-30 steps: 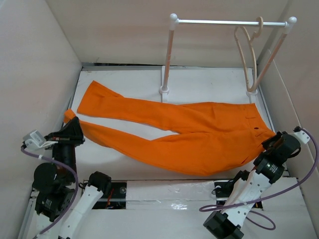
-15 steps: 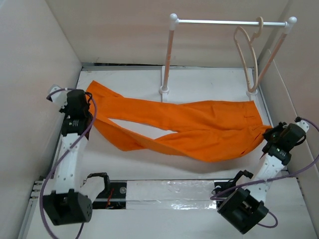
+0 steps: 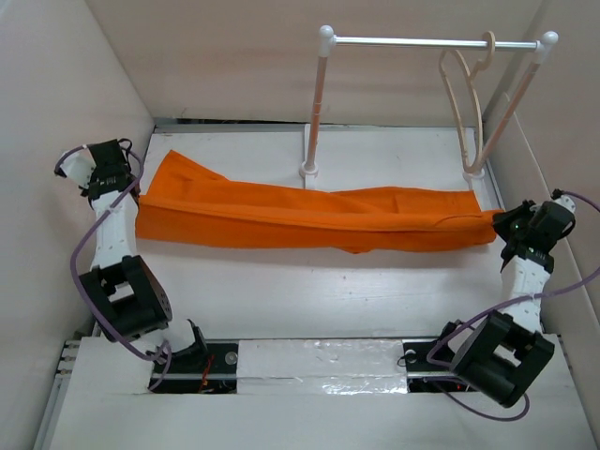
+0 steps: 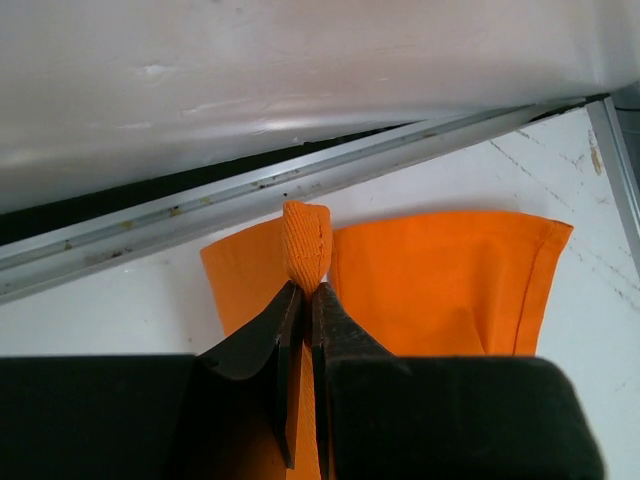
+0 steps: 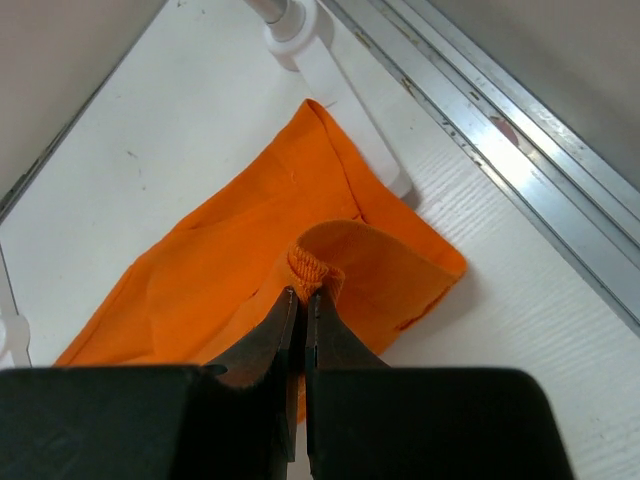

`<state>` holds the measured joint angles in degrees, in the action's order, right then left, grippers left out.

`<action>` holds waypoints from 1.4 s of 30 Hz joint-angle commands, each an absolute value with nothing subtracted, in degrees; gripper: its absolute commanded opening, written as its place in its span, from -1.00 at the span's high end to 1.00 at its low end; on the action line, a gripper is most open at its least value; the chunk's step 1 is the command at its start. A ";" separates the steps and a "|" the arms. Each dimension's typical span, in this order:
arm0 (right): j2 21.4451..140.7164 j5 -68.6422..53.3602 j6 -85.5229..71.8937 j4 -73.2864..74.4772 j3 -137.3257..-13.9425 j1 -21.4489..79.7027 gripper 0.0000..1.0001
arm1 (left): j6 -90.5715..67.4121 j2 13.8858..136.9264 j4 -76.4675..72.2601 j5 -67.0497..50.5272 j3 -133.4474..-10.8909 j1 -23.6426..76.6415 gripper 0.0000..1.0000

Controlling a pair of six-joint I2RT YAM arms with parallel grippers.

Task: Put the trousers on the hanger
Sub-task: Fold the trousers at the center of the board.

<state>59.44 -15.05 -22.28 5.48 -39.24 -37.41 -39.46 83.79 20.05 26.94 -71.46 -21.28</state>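
Note:
The orange trousers (image 3: 309, 216) lie stretched in a long folded band across the white table, one leg over the other. My left gripper (image 3: 129, 184) is shut on a pinch of the leg-end fabric (image 4: 305, 245) at the far left. My right gripper (image 3: 502, 223) is shut on the waist-end fabric (image 5: 315, 265) at the far right. The beige hanger (image 3: 466, 98) hangs by its hook from the rod at the back right, apart from the trousers.
The white rack (image 3: 314, 103) with its metal rod (image 3: 422, 42) stands at the back, its feet (image 3: 307, 171) close behind the trousers. Cardboard walls (image 3: 56, 122) close in both sides and the back. A metal rail (image 4: 300, 185) runs along the table's edge.
Both arms have swung back, pulling the trousers taut. The lower leg has been folded up over the upper one, so the spread shape is now a narrow band.

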 commanded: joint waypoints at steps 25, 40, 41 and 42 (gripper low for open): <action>93.42 1.32 -23.46 -6.85 -65.12 -24.79 0.95 | -31.90 112.14 11.87 27.69 -96.77 -17.40 0.98; 96.08 -9.40 -27.25 -19.33 -60.13 -24.79 0.19 | -29.97 112.86 0.45 12.49 -94.66 -17.40 0.20; 95.28 -10.19 -27.25 -20.47 -59.42 -24.79 0.14 | -29.62 112.42 0.35 12.13 -94.31 -17.40 0.06; 94.32 -11.85 -27.33 -20.30 -58.81 -24.79 0.00 | -29.18 112.06 0.53 11.95 -94.05 -17.40 -0.04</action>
